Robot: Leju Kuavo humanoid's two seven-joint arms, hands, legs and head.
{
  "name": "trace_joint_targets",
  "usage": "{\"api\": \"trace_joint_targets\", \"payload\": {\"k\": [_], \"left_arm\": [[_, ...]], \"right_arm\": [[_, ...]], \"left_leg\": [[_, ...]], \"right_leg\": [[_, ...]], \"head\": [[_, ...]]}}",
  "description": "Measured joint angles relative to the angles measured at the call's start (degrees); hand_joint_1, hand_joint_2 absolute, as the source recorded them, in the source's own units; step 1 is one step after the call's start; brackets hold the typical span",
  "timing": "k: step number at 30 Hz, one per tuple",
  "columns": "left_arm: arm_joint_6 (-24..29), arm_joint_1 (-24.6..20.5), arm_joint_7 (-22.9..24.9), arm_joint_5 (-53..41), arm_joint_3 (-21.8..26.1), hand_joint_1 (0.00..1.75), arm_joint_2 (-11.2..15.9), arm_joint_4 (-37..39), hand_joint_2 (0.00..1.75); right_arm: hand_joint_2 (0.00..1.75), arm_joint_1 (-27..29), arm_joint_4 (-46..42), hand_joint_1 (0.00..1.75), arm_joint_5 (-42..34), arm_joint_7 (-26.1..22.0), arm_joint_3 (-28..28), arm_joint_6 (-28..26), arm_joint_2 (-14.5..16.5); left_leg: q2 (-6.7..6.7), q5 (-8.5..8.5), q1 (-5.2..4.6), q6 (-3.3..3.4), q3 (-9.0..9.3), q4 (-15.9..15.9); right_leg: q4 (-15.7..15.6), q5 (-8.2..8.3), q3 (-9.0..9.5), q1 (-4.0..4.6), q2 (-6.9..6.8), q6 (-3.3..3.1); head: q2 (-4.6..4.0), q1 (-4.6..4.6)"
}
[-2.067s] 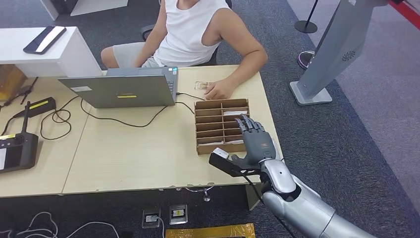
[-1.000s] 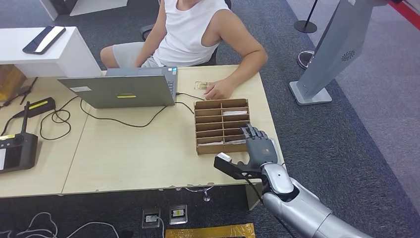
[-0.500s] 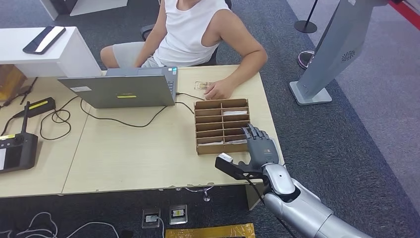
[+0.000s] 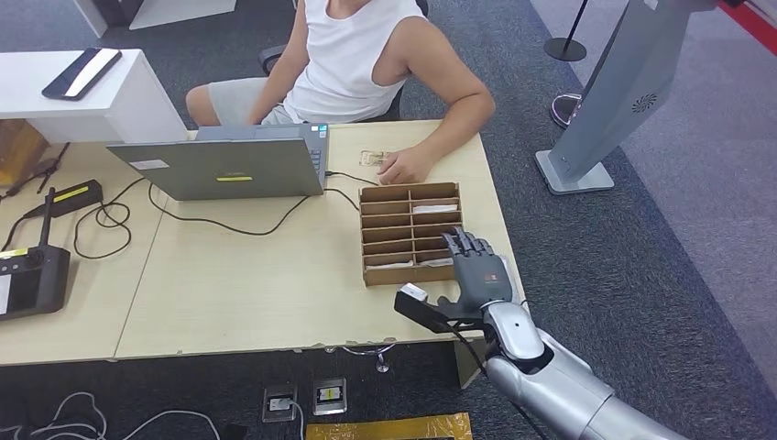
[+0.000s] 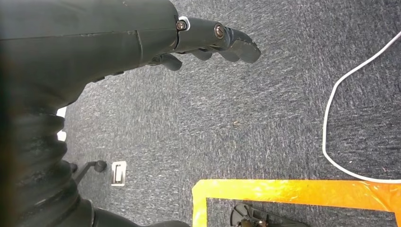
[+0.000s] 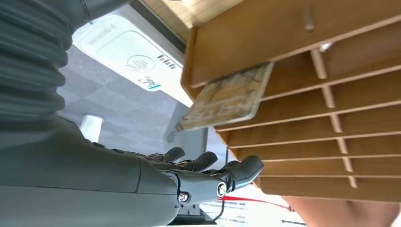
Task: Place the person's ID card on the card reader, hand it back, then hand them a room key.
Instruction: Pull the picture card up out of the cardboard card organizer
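**Right hand poised at the key rack, ID card beside the person's hand**

At the far left of the desk sits a black handheld controller (image 4: 32,280), with cables trailing towards the open grey laptop (image 4: 229,165), whose screen faces the seated person (image 4: 357,55). Right of the laptop, a small card, probably the ID card (image 4: 374,159), lies on the table (image 4: 247,284) just beside the person's hand (image 4: 406,168), within easy reach of its owner. Next comes the wooden slotted rack (image 4: 408,229), its compartments holding room key cards (image 6: 227,99) tilted so an edge sticks out for picking. The right hand (image 4: 476,270) hovers over the rack's near right corner, fingers (image 6: 236,170) spread and holding nothing, seemingly lining up to draw a key. The card reader can be seen beside the rack. The left hand (image 5: 208,40) hangs over grey carpet, fingers loosely extended and empty, out of the way.
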Motion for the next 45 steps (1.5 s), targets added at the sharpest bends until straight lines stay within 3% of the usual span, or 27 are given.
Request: {"api": "trace_joint_targets", "payload": {"k": [11,35,36,39,40,45], "left_arm": [[-0.2,-0.3,0.1,0.0,0.0,0.0,-0.1,0.0,1.75],[-0.5,-0.9,1.2,0.0,0.0,0.0,-0.1,0.0,1.75],[-0.5,-0.9,1.2,0.0,0.0,0.0,-0.1,0.0,1.75],[-0.5,-0.9,1.2,0.0,0.0,0.0,-0.1,0.0,1.75],[-0.5,-0.9,1.2,0.0,0.0,0.0,-0.1,0.0,1.75],[-0.6,-0.9,1.2,0.0,0.0,0.0,-0.1,0.0,1.75]], "right_arm": [[1.75,-1.2,0.1,0.0,-0.3,-0.7,0.5,0.2,1.9],[1.75,-1.4,2.8,0.0,-3.1,0.3,0.8,0.4,1.7],[1.75,-1.4,2.9,0.11,-3.1,0.2,0.8,0.4,1.7],[1.75,-1.5,3.4,1.4,-3.1,-0.1,0.8,0.3,1.7],[1.75,-1.5,3.5,1.73,-3.2,-0.2,0.8,0.3,1.8],[1.75,-1.7,4.0,1.75,-3.4,-0.9,0.8,0.3,1.9]], "left_leg": [[0.0,0.0,0.0,0.0,0.0,0.0],[0.0,0.0,0.0,0.0,0.0,0.0],[0.0,0.0,0.0,0.0,0.0,0.0],[0.0,0.0,0.0,0.0,0.0,0.0],[0.0,0.0,0.0,0.0,0.0,0.0],[0.0,0.0,0.0,0.0,0.0,0.0]], "right_leg": [[0.0,0.0,0.0,0.0,-0.01,0.0],[0.0,0.0,0.0,0.0,0.0,0.0],[0.0,0.0,0.0,0.0,0.0,0.0],[0.0,0.0,0.0,0.0,0.0,0.0],[0.0,0.0,0.0,0.0,0.0,0.0],[0.0,0.0,0.0,0.0,0.0,0.0]], "head": [[0.0,0.01],[0.0,0.0],[0.0,0.0],[0.0,0.0],[0.0,0.0],[0.0,0.01]]}}
